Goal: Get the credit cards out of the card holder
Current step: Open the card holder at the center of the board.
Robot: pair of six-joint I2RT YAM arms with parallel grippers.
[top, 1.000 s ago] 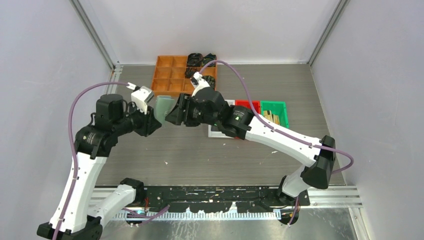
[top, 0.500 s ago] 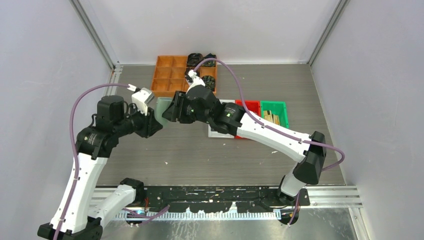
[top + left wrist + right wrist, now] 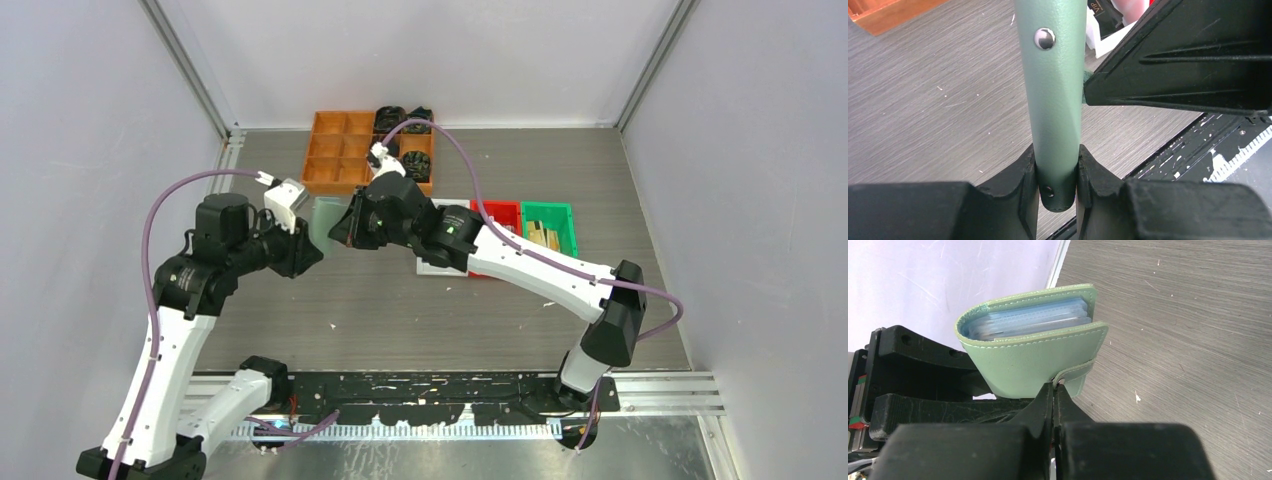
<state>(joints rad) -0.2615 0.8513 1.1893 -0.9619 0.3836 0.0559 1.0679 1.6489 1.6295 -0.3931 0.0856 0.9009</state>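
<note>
The card holder (image 3: 325,214) is a pale sage-green wallet held above the table between both arms. My left gripper (image 3: 308,243) is shut on its lower end, and its spine with a metal snap (image 3: 1044,38) rises between the jaws of that gripper (image 3: 1058,172). My right gripper (image 3: 1054,388) is shut on the little tab (image 3: 1074,372) of the folded card holder (image 3: 1023,357). Light blue pockets (image 3: 1033,320) show at the holder's open edge. The credit cards are hidden inside. A right finger (image 3: 1188,55) touches the holder's side.
An orange compartment tray (image 3: 340,160) with black coiled items (image 3: 405,120) stands at the back. White (image 3: 438,264), red (image 3: 495,209) and green (image 3: 548,226) bins sit to the right, partly under the right arm. Side walls close in on both sides.
The right gripper has shifted left to the card holder and gone from open to shut on its tab. The left gripper has kept its grip and place.
</note>
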